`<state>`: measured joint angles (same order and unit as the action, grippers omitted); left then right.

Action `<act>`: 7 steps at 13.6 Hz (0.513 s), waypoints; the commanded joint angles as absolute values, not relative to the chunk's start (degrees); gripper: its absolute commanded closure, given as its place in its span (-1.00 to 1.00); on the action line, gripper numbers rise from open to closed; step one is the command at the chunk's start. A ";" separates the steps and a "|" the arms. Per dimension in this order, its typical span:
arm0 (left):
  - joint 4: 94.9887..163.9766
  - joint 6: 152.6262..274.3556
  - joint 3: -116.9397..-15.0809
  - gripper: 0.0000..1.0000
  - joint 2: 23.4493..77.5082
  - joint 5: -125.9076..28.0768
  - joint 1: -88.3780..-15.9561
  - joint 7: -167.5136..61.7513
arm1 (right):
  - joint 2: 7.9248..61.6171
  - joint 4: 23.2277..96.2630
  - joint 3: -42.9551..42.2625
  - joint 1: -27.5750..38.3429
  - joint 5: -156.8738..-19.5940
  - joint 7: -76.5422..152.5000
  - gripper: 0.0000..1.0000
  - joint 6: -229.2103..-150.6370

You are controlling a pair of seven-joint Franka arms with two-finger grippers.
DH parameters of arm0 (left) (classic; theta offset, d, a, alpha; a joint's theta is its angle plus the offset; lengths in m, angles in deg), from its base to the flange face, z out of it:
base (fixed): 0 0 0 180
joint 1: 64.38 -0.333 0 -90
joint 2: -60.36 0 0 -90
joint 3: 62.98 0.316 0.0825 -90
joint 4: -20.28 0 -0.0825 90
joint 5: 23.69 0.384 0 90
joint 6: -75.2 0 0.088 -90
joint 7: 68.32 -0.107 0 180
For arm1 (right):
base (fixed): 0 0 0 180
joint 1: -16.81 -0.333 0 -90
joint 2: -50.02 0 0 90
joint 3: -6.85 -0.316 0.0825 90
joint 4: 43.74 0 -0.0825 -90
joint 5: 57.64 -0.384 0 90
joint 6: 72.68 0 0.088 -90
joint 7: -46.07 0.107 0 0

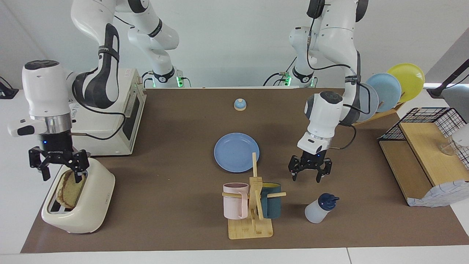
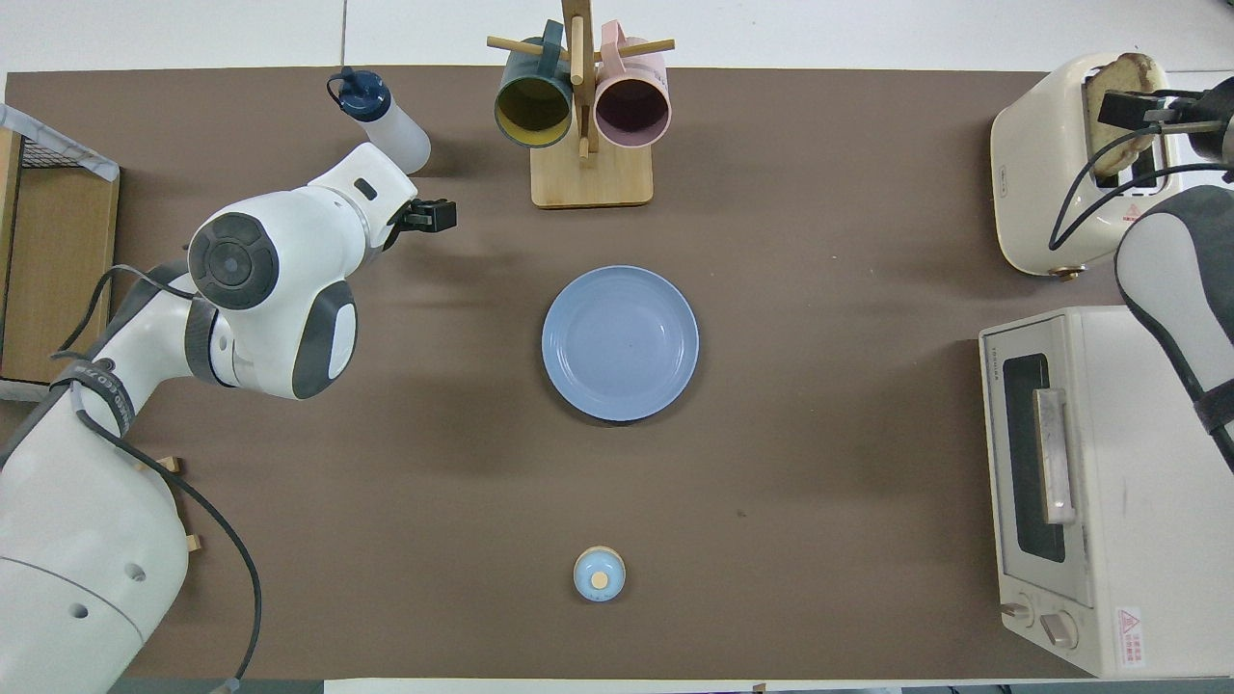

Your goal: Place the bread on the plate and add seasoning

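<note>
Now, bread (image 1: 69,189): light, crumbly; pinch the top edge.
Bottle (image 1: 319,209): light, slick; take mid-body.
Right gripper (image 1: 60,175): jaws apart, straddling bread.
Left gripper (image 1: 310,176): wide, empty.

My right arm reaches down from twelve o'clock, its wrist tilted; the right gripper (image 1: 59,172) points down at a slant with fingers spread apart. My left arm bends at the elbow and drops toward six o'clock, and the left gripper (image 1: 310,173) hangs downward, fingers splayed wide, holding nothing.
</note>
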<state>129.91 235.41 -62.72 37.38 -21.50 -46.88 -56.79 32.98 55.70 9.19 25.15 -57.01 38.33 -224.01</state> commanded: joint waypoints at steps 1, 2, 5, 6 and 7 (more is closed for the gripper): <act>126.81 240.05 -54.32 -1.00 33.13 -20.00 -39.20 -49.64 | 33.41 56.01 8.96 25.16 -58.70 35.88 0.40 -224.03; 125.94 241.47 -50.45 -1.00 31.81 -19.91 -36.11 -46.65 | 33.59 56.19 8.88 25.16 -58.79 35.70 0.89 -223.42; 122.35 241.75 -48.04 -1.00 29.44 -20.00 -34.50 -45.56 | 33.76 54.36 8.61 25.60 -58.79 32.73 1.00 -217.80; 120.50 241.75 -47.95 -1.00 27.77 -20.00 -34.41 -45.47 | 33.50 50.78 8.61 25.86 -58.79 30.36 1.00 -212.30; 120.13 242.01 -47.87 -1.00 26.97 -20.09 -34.41 -45.12 | 33.50 46.91 8.61 25.95 -58.70 29.55 1.00 -205.72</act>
